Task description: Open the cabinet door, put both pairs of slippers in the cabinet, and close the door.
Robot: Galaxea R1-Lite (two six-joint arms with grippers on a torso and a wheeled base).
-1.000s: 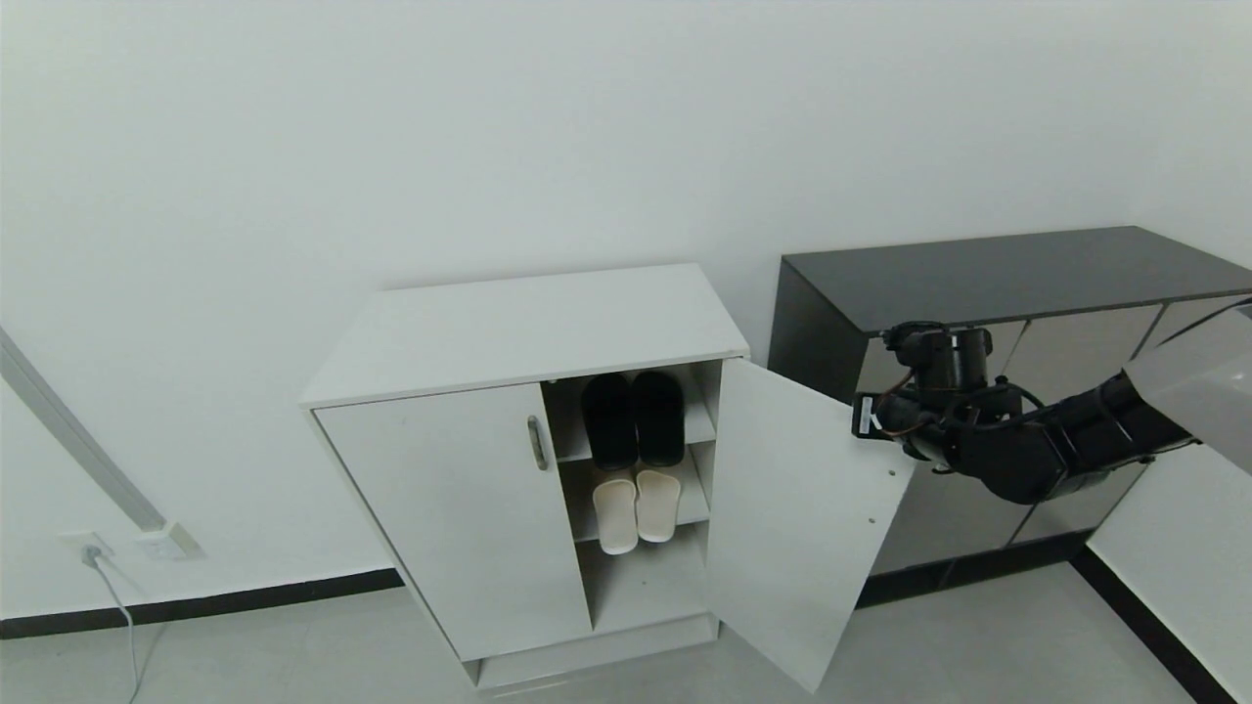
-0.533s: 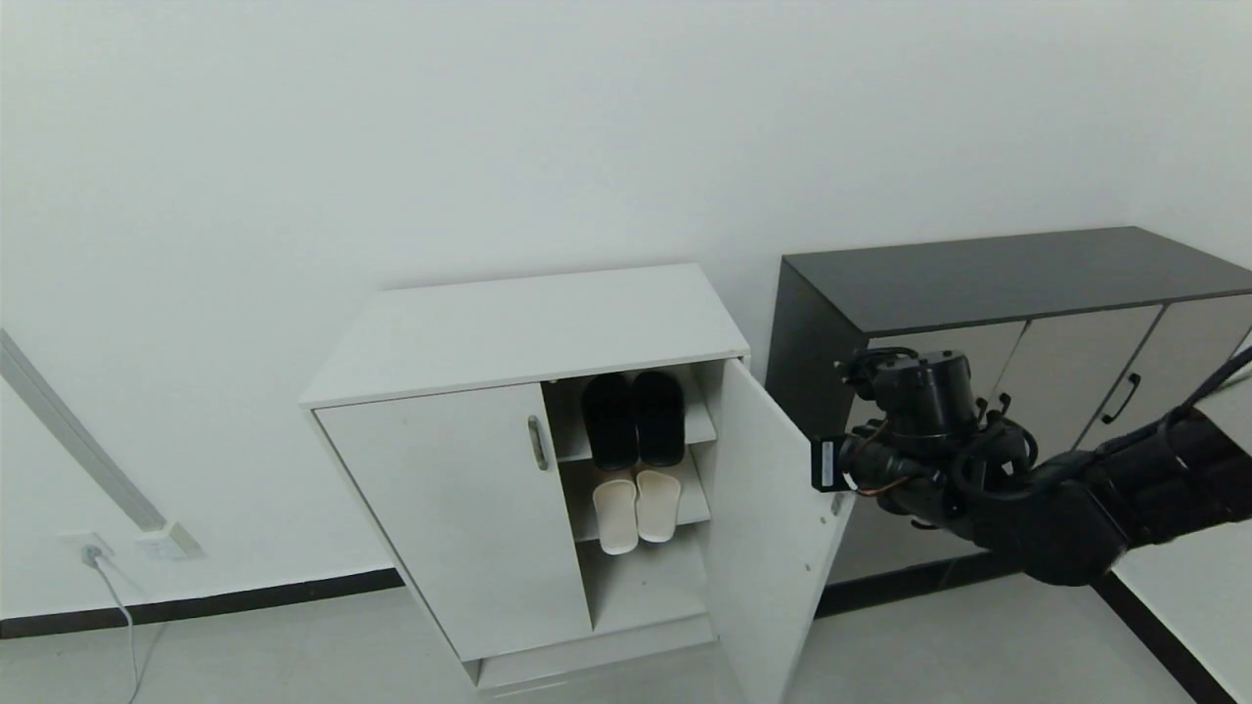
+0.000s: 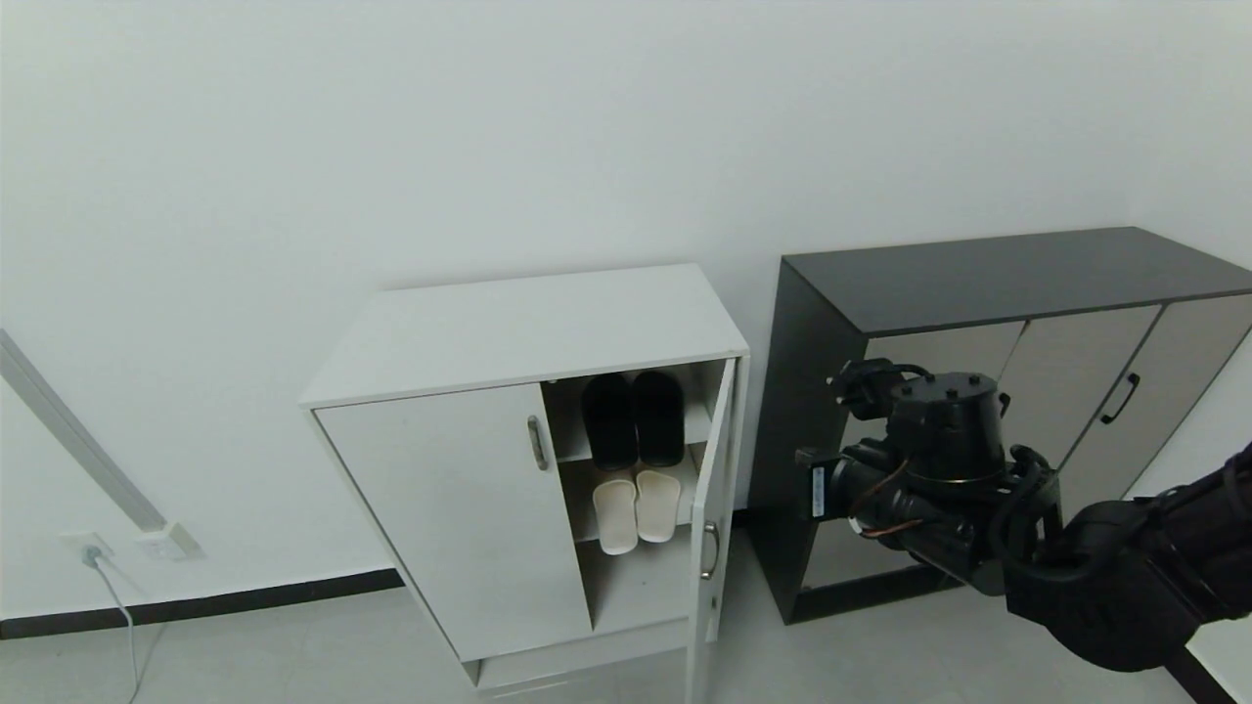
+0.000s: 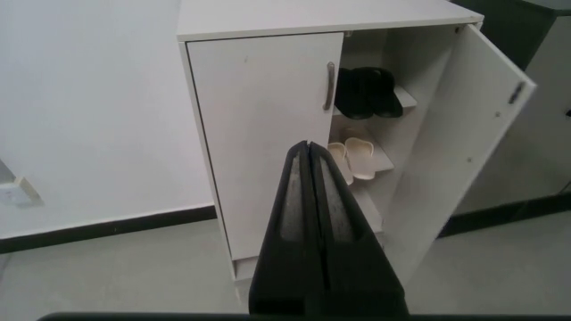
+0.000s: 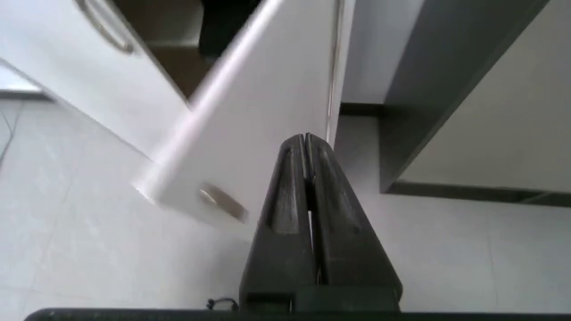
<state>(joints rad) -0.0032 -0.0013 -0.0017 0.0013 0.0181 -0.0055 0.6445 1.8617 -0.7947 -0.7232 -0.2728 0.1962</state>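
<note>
The right end effector, clenched and empty, sits just beside the door, on its outer side. Black slippers and white slippers lie shelved in the cabinet, frame centre. Closing likely wants a flat, steady push near the handle. Left wrist view shows the door's inner face; head view has it edge-on.

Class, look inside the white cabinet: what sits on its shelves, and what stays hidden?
Black slippers lie on the top shelf, white slippers on the shelf below. The closed left door covers the other half.
</note>
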